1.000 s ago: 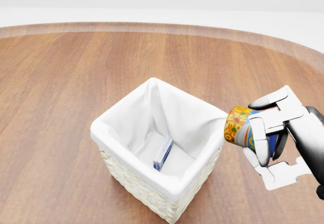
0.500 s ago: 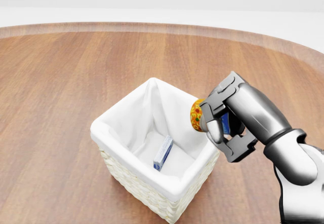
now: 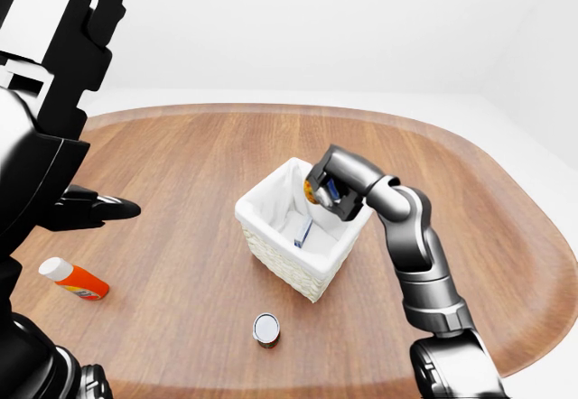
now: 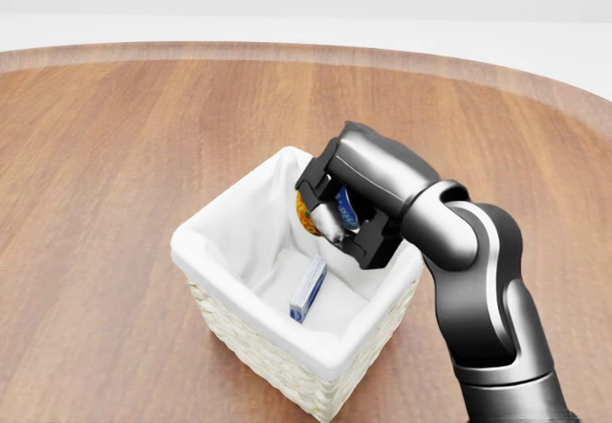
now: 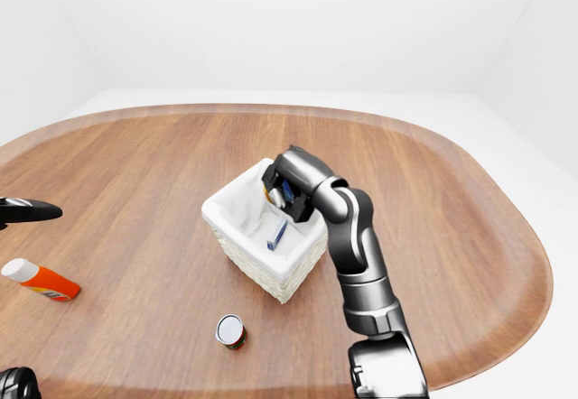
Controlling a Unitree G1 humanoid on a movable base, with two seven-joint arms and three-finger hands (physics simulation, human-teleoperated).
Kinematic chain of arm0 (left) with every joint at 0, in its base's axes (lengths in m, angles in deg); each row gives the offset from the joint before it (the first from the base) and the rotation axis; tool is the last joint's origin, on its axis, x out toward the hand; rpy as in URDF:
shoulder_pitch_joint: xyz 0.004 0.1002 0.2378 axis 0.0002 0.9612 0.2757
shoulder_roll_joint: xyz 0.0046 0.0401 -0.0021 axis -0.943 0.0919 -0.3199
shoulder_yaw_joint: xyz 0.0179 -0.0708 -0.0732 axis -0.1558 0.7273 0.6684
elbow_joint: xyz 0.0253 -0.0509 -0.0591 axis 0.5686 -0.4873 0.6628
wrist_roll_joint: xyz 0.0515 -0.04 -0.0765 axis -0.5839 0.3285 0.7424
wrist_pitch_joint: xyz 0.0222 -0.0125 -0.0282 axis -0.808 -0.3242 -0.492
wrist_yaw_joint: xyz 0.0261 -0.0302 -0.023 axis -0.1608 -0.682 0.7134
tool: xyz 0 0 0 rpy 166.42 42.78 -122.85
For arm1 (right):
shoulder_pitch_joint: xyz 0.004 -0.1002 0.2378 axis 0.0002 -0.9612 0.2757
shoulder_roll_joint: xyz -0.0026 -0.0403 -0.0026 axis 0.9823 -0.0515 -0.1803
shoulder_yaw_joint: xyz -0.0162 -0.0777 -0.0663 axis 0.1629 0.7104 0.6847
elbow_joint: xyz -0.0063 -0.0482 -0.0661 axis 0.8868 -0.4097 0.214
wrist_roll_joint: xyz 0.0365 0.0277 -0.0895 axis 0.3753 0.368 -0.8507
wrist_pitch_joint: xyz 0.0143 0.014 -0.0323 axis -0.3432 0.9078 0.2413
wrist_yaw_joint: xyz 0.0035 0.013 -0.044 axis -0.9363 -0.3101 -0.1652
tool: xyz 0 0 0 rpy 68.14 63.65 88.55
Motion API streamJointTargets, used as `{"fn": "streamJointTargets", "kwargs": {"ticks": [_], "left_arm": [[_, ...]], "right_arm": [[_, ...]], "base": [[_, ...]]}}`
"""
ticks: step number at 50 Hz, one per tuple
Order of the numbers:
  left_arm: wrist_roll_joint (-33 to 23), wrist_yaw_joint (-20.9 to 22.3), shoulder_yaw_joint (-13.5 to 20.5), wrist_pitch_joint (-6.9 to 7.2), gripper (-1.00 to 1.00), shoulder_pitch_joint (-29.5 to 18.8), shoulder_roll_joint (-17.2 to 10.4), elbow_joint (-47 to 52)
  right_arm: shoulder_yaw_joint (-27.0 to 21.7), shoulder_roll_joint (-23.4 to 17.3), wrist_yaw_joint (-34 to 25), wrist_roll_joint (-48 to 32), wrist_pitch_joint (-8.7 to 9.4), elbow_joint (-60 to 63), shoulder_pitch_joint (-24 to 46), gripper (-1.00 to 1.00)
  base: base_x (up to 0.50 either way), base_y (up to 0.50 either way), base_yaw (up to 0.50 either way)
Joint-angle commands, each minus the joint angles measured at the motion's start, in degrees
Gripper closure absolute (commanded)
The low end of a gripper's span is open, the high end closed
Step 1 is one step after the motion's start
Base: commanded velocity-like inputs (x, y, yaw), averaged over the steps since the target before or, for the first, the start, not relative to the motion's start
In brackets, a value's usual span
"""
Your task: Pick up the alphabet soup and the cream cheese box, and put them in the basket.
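Note:
The alphabet soup can (image 4: 306,216), orange and blue, hangs tilted over the opening of the white-lined wicker basket (image 4: 251,342), seen against its far wall. My right hand (image 4: 333,214) is shut on the can, wrist turned down so its dark back faces the head view. The cream cheese box (image 4: 308,289), blue and white, lies on the liner at the basket's bottom, just below the can. My left hand (image 3: 60,18) is raised close to the camera at the top left of the left-eye view, cropped by the edge, so its fingers cannot be read.
An orange bottle with a white cap (image 3: 74,280) lies on the round wooden table (image 3: 181,164) at the left. A small can (image 3: 265,329) stands below the basket near the table's lower edge. A black part of my left arm (image 3: 99,208) juts over the table's left side.
My right hand carried the soup can leftward from beside the basket's right wall to over its opening, rolling over so the can tips downward. The basket and box have not moved.

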Motion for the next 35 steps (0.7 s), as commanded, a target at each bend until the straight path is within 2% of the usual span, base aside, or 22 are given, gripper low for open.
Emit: {"fn": "streamJointTargets", "kwargs": {"ticks": [1,17,27,35], "left_arm": [[0.0,0.0,-0.1,0.00,-1.00,0.0,0.0,0.0],[0.3,0.0,0.1,0.00,-1.00,0.3,0.2,0.1],[0.4,0.0,0.1,0.00,-1.00,0.2,0.1,0.1],[0.4,0.0,0.1,0.00,-1.00,0.1,0.0,0.0]], "right_arm": [[2.7,2.3,0.0,-7.2,0.00,-7.7,6.0,1.00],[3.5,4.2,0.0,-18.1,0.00,-15.8,13.8,1.00],[4.0,5.5,0.0,-22.9,0.00,-14.7,15.0,1.00],[4.6,6.3,0.0,-26.4,0.00,-13.0,13.0,1.00]], "base": [[0.00,0.00,0.00],[0.00,0.00,0.00],[0.00,0.00,0.00],[0.00,0.00,0.00]]}}
